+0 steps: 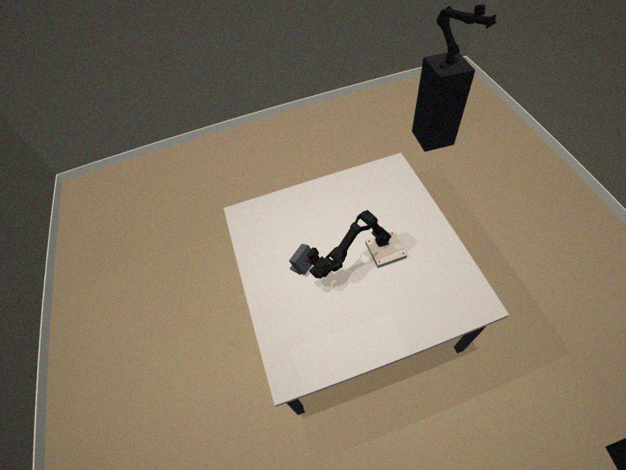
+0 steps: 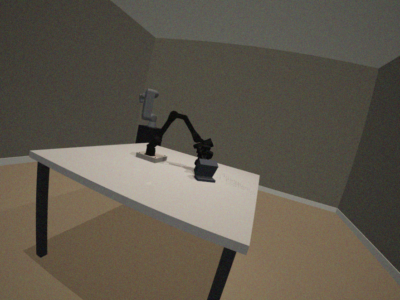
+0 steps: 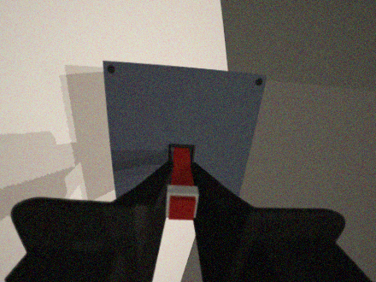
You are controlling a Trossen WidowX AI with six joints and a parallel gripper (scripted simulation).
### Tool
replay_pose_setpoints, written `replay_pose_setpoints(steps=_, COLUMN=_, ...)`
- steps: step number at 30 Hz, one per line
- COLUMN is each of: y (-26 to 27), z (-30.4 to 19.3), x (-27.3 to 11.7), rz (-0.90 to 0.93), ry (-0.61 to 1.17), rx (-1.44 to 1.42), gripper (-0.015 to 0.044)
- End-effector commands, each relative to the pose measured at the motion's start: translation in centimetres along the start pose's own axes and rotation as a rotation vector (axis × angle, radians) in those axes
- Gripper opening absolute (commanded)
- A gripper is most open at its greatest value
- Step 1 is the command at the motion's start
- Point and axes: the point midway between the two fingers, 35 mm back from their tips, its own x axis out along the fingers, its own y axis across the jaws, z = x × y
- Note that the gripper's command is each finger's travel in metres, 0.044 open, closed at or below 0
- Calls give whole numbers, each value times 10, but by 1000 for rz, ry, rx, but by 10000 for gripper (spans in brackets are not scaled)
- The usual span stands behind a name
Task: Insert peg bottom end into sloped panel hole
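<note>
The sloped blue-grey panel (image 1: 299,263) (image 2: 206,170) (image 3: 184,107) faces my gripper. Its square hole (image 3: 181,145) shows a dark rim in the wrist view. My gripper (image 1: 311,260) (image 3: 181,167) is shut on the red square peg (image 1: 306,259) (image 3: 182,167), with the peg's grey-edged near end toward the wrist camera. The peg's far end overlaps the hole and sits inside its outline, its sides roughly lined up with the rim. Whether the tip is inside or just in front is not clear. In the exterior view the panel block hides the fingertips and peg.
The panel block stands on the white table (image 1: 363,324) (image 2: 129,181), near one table edge. The arm's pale base plate (image 1: 387,255) (image 2: 151,157) is behind the arm. Another arm on a dark pedestal (image 1: 442,104) stands away from the table.
</note>
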Motion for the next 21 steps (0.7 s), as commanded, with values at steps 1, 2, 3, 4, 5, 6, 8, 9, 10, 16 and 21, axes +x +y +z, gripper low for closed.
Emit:
replay_pose_setpoints(steps=1, y=1, z=0, x=1, rz=2, ry=0, rx=-5, gripper=0)
replay_pose_setpoints(steps=2, y=0, z=0, x=0, rz=0, ry=0, rx=0, gripper=0)
replay_pose_setpoints(steps=3, y=0, z=0, x=0, rz=0, ry=0, rx=0, gripper=0)
replay_pose_setpoints(steps=4, y=0, z=0, x=0, rz=0, ry=0, rx=0, gripper=0)
replay_pose_setpoints(steps=5, y=0, z=0, x=0, rz=0, ry=0, rx=0, gripper=0)
replay_pose_setpoints(steps=6, y=0, z=0, x=0, rz=0, ry=0, rx=0, gripper=0)
replay_pose_setpoints(steps=8, y=0, z=0, x=0, rz=0, ry=0, rx=0, gripper=0)
replay_pose_setpoints(steps=9, y=0, z=0, x=0, rz=0, ry=0, rx=0, gripper=0)
replay_pose_setpoints(steps=10, y=0, z=0, x=0, rz=0, ry=0, rx=0, gripper=26)
replay_pose_setpoints(steps=16, y=0, z=0, x=0, rz=0, ry=0, rx=0, gripper=184)
replay_pose_setpoints(steps=21, y=0, z=0, x=0, rz=0, ry=0, rx=0, gripper=315)
